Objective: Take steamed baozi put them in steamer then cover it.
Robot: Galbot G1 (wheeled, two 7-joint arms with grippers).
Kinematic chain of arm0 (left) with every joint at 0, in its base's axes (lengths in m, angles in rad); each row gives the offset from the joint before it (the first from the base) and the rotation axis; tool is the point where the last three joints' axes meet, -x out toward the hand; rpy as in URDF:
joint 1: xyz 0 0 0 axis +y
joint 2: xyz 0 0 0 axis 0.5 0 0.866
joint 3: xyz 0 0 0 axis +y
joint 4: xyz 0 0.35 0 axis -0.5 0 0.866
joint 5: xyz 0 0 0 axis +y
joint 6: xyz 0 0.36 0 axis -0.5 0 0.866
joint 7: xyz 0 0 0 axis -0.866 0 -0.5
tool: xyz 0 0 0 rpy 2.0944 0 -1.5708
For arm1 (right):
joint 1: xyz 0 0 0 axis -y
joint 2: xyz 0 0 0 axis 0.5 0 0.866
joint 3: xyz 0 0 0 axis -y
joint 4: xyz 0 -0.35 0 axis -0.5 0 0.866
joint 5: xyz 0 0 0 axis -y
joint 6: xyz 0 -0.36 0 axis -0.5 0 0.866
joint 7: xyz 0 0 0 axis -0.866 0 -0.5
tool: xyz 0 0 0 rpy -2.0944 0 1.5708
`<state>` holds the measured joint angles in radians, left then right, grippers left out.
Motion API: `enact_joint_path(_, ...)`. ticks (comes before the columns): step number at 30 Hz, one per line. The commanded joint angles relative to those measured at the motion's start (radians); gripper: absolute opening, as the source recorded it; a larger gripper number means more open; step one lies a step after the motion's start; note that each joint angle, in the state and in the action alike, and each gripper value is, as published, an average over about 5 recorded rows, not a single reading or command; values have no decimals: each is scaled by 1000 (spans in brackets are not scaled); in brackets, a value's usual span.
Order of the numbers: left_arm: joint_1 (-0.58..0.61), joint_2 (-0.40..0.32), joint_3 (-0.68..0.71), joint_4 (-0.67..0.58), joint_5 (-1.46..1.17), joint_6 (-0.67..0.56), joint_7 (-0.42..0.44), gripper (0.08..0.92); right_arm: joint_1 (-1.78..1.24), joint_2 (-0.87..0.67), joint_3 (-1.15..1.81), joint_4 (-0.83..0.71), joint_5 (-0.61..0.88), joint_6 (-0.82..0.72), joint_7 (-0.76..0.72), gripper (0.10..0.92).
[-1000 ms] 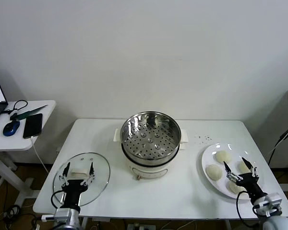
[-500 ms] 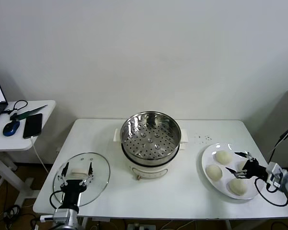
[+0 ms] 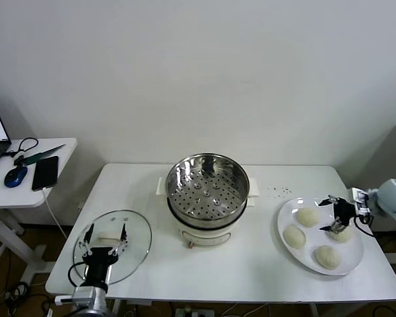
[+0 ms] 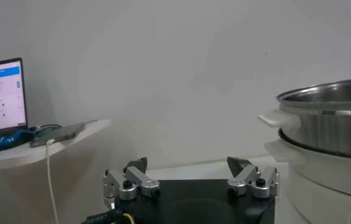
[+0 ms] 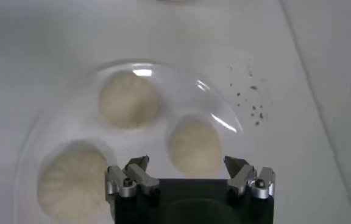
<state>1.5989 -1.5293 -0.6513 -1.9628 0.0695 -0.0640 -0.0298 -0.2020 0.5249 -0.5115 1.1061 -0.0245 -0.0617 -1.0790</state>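
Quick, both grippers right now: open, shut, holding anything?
Left gripper: open, empty, parked over the cover.
Right gripper: open, empty, above a steamed baozi on the plate.

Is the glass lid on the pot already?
No, the cover lies flat on the table, left of the open steamer.

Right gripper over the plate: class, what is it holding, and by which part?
Nothing. The right gripper is open above a baozi on the plate, jaws either side, not closed on it.
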Motion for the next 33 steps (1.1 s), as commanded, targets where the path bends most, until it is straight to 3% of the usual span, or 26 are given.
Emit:
enact_joint_path(1,3,2,-5,6,-2,1,0,823,286,73,-354,-151,-31,-7,-66,823)
enact_joint_path(16,6,1,-13,17,0,-2,-1,823,268,266,-296,-325,-85,32,-66,823)
enact_joint_path(33,0,3,-20,29,0,-2,-2,823,254,336,-335,-386,-96,56,-83,817)
